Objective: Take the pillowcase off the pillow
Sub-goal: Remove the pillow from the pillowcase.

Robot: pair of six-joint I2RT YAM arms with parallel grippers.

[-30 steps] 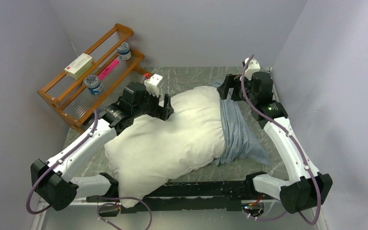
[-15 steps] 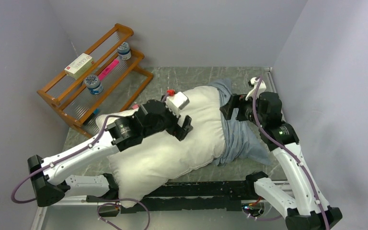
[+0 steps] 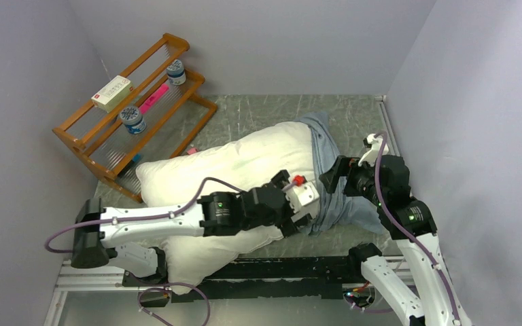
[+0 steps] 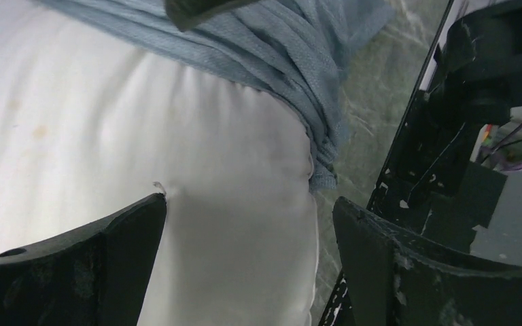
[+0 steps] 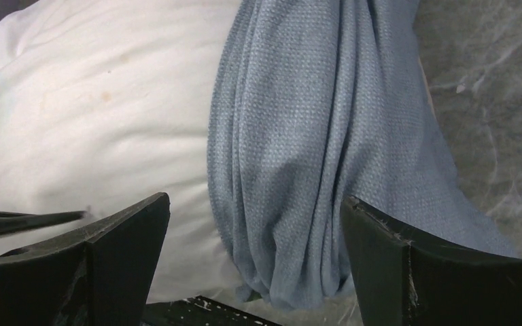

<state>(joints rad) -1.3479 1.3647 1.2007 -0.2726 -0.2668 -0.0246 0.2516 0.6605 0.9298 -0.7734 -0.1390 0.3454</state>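
Left gripper (image 4: pixel 248 204) and right gripper (image 5: pixel 255 200) hang wide open, empty. Blue-grey pillowcase (image 3: pixel 353 210) bunches at the three o'clock end of the white pillow (image 3: pixel 245 163).

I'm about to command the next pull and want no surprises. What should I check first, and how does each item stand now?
1. Left gripper fingers open: ok.
2. Right gripper fingers open: ok.
3. Pillowcase between the right fingers: ok, its bunched folds lie below them.
4. Bare pillow under the left fingers, for pinning: ok.
5. Cloth gripped: not ok, neither holds anything.
6. How much pillow is inside the case: cannot tell.
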